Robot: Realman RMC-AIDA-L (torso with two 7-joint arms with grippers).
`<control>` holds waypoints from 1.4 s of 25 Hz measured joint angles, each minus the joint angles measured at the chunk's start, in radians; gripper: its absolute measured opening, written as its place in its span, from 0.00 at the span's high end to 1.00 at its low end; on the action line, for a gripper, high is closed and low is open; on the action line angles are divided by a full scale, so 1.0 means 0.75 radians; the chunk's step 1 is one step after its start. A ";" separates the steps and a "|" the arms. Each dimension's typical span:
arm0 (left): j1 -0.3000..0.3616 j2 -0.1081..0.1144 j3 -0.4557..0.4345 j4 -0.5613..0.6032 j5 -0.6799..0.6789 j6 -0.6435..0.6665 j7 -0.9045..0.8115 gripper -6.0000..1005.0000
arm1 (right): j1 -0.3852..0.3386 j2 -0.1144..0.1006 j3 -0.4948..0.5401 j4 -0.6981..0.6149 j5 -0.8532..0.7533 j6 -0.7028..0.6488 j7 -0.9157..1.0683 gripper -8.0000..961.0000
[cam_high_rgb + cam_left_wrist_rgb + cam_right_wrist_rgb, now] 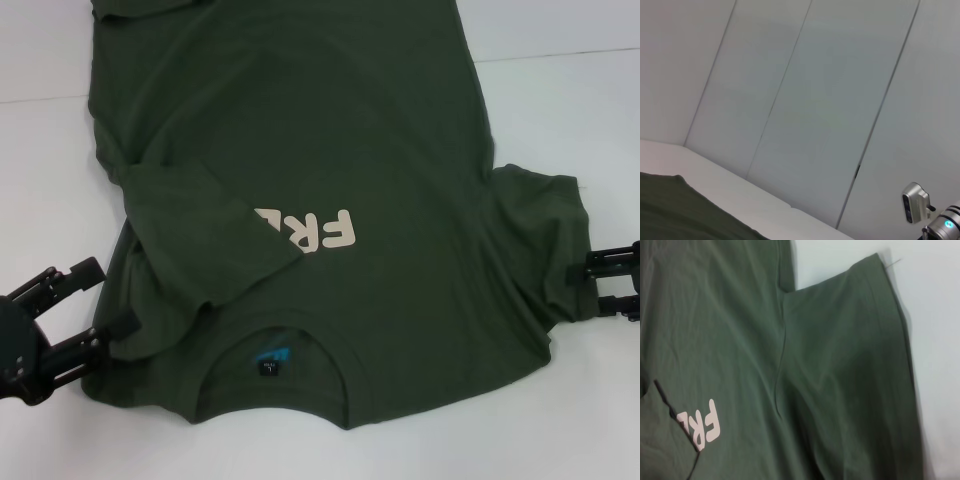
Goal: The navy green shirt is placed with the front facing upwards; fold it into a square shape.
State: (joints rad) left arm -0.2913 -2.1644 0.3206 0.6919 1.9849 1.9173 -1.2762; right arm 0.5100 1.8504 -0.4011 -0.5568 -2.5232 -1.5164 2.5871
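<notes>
So your navy green shirt [330, 150] is lying flat on the white worktop [560, 90], print side up, collar [275, 365] at the edge nearest the robot and the hem running off toward the far side. The sleeve on the robot's left is already folded in over the chest, and it covers part of the cream lettering, so only "FR" plus a bit of the next letter shows. The other sleeve [540, 240] is spread out sideways to the robot's right, a bit rumpled.

Your left gripper [95, 325] is raised above the shirt's left shoulder edge, not touching the cloth there. Its jaws are apart. Your right gripper [610, 285] is right at the outer edge of the spread sleeve, jaws look apart, with nothing between them. The right wrist view looks straight down at that sleeve [855, 365] and the print [702, 425].
</notes>
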 joint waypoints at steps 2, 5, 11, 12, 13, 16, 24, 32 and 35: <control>0.001 0.000 0.000 0.000 0.000 0.000 0.000 0.16 | 0.001 0.002 -0.004 0.000 0.000 0.000 0.000 0.25; 0.001 0.000 0.000 0.000 0.000 0.000 0.000 0.16 | 0.003 0.002 -0.011 0.000 0.000 -0.015 0.002 0.25; 0.002 0.000 0.000 0.000 0.000 0.000 0.000 0.16 | -0.007 -0.012 -0.013 -0.007 -0.008 -0.080 0.008 0.25; 0.002 0.000 0.000 0.000 0.000 0.000 0.000 0.16 | -0.009 -0.014 -0.014 -0.009 -0.009 -0.090 0.008 0.25; 0.002 0.000 0.000 0.000 0.000 0.000 0.000 0.16 | -0.012 -0.016 -0.015 -0.010 -0.010 -0.098 0.008 0.25; 0.002 0.000 0.000 0.000 0.000 0.000 0.000 0.16 | -0.017 -0.023 -0.015 -0.011 -0.012 -0.113 0.009 0.25; 0.002 -0.002 0.000 0.000 0.000 0.002 0.000 0.16 | -0.021 -0.010 -0.018 0.000 -0.013 -0.070 0.005 0.25; 0.004 -0.002 0.000 0.000 0.000 0.001 0.000 0.16 | -0.014 -0.009 -0.032 0.000 -0.013 -0.090 0.009 0.25; 0.004 -0.002 0.000 0.000 0.000 0.001 0.000 0.16 | -0.014 -0.017 -0.032 -0.006 -0.012 -0.122 0.009 0.25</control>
State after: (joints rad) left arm -0.2884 -2.1660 0.3205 0.6919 1.9849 1.9179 -1.2762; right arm 0.4993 1.8380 -0.4251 -0.5613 -2.5325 -1.6078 2.5938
